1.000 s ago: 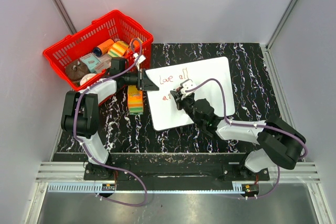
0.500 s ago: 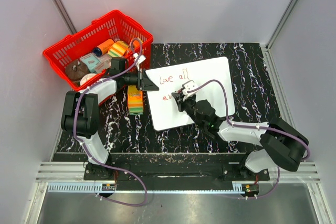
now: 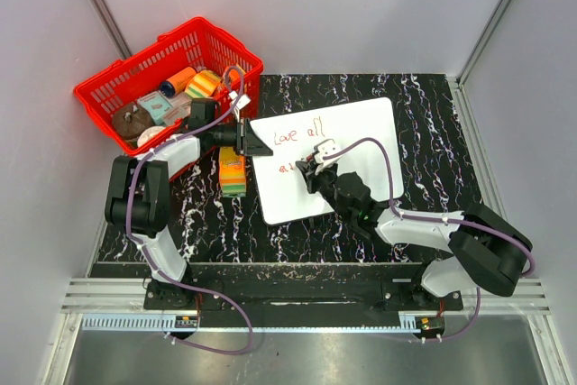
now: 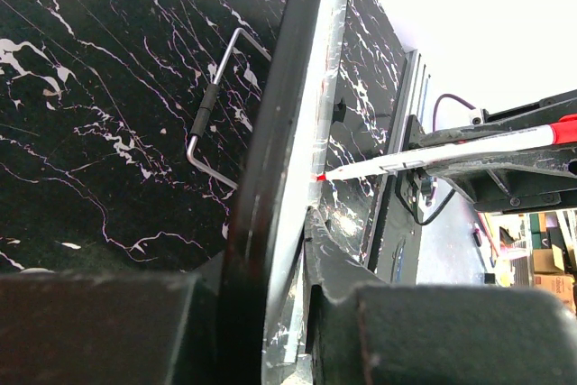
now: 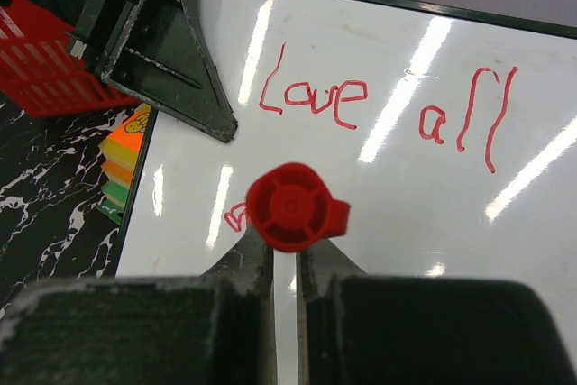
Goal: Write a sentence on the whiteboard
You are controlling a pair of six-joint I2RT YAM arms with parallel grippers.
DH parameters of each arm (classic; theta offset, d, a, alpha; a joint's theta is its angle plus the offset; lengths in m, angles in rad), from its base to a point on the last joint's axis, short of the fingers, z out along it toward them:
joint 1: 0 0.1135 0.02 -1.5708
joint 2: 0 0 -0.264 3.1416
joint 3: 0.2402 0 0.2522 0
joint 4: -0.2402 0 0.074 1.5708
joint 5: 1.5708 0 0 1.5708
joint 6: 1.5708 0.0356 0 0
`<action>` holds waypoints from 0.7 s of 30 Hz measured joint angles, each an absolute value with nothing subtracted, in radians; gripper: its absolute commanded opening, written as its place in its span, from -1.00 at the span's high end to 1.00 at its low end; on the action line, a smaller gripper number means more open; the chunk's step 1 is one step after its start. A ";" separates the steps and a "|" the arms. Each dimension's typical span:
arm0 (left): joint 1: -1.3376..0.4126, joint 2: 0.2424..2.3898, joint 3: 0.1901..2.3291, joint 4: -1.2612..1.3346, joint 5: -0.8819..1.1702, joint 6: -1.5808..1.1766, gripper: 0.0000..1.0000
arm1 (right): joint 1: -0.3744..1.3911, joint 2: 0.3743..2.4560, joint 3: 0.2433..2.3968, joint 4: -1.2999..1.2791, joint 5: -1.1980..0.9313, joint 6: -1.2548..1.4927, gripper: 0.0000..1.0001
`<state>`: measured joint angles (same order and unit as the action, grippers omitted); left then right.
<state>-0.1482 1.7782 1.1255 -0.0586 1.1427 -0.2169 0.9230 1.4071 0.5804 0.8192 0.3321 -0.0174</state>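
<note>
Since a second ago your right hand (image 3: 311, 171) has slid a little toward 4 o'clock along the lower line of writing, and its elbow has swung out behind it toward 4 o'clock; the left arm and the board have not shifted.

Nearest you, the right arm rises from its base at 5 o'clock, folds at the elbow and reaches well above the table (image 3: 433, 132) toward 10 o'clock. Its fingers are pressed together on the pen (image 5: 293, 207), which you see end-on from the right wrist, red cap toward the camera. The left wrist view shows the pen's red tip touching the board face.

The whiteboard (image 3: 361, 128) is propped up in the middle of the table, turned slightly so its long side runs from 8 to 2 o'clock. On it, the sentence (image 5: 379, 110) reads "Love all" in red on the upper line. Below that, only a red "a" and the start of another letter show at 9 o'clock of the pen; the hand hides anything else.

The left arm climbs from 7 o'clock, bends, and lays its forearm toward 3 o'clock. Your left hand (image 3: 257, 143) is clamped on the whiteboard's left edge, one finger over the front face.

Just at 7 o'clock of that hand sits a striped orange-and-green block (image 3: 233, 171). Farther, at 10 o'clock, stands the red basket (image 3: 108, 92) with assorted items.
</note>
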 measured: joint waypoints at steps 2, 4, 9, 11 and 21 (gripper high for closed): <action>-0.148 1.778 1.126 -0.059 1.143 -0.217 1.00 | 0.923 1.407 0.581 0.819 0.332 -0.018 1.00; -0.148 1.779 1.126 -0.059 1.142 -0.217 1.00 | 0.923 1.409 0.583 0.818 0.334 -0.018 1.00; -0.148 1.782 1.131 -0.063 1.137 -0.216 1.00 | 0.923 1.435 0.618 0.817 0.350 -0.019 1.00; -0.148 1.782 1.132 -0.067 1.135 -0.215 1.00 | 0.923 1.445 0.632 0.817 0.356 -0.020 1.00; -0.150 1.784 1.139 -0.077 1.129 -0.209 1.00 | 0.924 1.464 0.662 0.817 0.397 -0.027 1.00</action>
<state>-0.1497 1.7844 1.1389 -0.0769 1.1294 -0.2092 0.9241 1.4639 0.6624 0.8165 0.3973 -0.0273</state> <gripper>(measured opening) 0.181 0.085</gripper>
